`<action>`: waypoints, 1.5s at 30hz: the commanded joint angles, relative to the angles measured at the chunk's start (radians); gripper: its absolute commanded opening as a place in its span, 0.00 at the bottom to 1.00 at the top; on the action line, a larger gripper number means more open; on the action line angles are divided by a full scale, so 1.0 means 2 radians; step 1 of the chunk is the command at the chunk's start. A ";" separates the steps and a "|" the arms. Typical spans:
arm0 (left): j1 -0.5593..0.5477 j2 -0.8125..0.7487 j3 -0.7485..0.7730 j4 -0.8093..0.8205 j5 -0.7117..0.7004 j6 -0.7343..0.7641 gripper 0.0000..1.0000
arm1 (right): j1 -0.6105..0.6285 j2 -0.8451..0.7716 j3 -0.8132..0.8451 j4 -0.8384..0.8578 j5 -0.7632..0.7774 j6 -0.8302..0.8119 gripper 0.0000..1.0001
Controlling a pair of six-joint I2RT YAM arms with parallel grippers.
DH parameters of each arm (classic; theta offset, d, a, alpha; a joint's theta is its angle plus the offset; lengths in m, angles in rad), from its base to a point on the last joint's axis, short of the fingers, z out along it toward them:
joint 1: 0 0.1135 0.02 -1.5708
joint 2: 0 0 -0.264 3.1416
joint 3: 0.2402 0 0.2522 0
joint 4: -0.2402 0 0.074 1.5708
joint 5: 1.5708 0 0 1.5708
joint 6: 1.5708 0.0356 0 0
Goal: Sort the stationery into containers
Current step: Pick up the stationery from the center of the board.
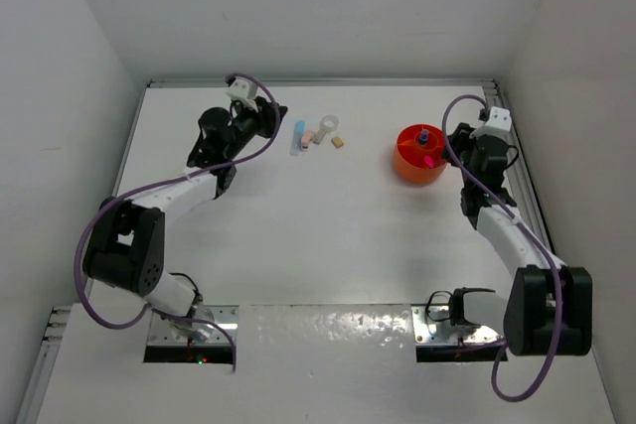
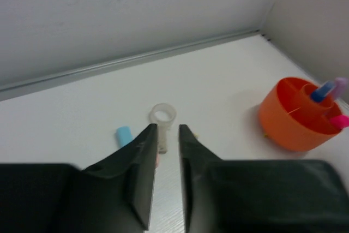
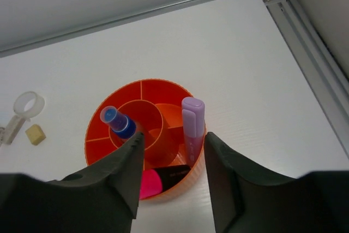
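Note:
The orange tub [image 1: 407, 168] stands at the right and holds a small blue bottle [image 3: 117, 122], a lilac marker [image 3: 192, 126] and a pink marker with black cap [image 3: 163, 178]. My right gripper [image 1: 454, 138] is open and empty just above the tub's near rim [image 3: 142, 83], which the right wrist view shows between its tips [image 3: 172, 137]. A pastel blue piece [image 1: 298, 136], a pink piece [image 1: 310, 136], a clear ring [image 1: 329, 125] and a tan block [image 1: 338, 142] lie on the table. My left gripper [image 1: 276, 112] is slightly open and empty, just left of them, pointing at the ring [image 2: 163, 115].
The left wrist view shows the blue piece [image 2: 124, 135] beside its left finger [image 2: 143, 162] and the tub [image 2: 292, 129] at the right. White walls close the table at the back and sides. A metal rail [image 3: 311, 36] runs along the right edge.

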 commanded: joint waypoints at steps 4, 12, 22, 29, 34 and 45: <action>-0.015 0.050 0.118 -0.213 -0.048 0.060 0.29 | 0.005 -0.052 0.034 -0.052 0.007 -0.015 0.43; -0.014 0.215 0.288 -0.411 -0.107 0.092 0.24 | 0.013 -0.038 0.073 -0.039 -0.046 -0.042 0.44; -0.033 0.355 0.434 -0.453 -0.122 0.116 0.34 | 0.028 -0.032 0.063 -0.017 -0.093 -0.057 0.48; -0.037 0.380 0.441 -0.443 -0.160 0.105 0.33 | 0.028 -0.042 0.050 -0.020 -0.105 -0.062 0.49; -0.044 0.380 0.418 -0.439 -0.167 0.118 0.33 | 0.028 -0.046 0.038 -0.019 -0.108 -0.065 0.50; -0.058 0.336 0.367 -0.426 -0.141 0.158 0.49 | 0.028 -0.063 0.023 -0.018 -0.107 -0.058 0.51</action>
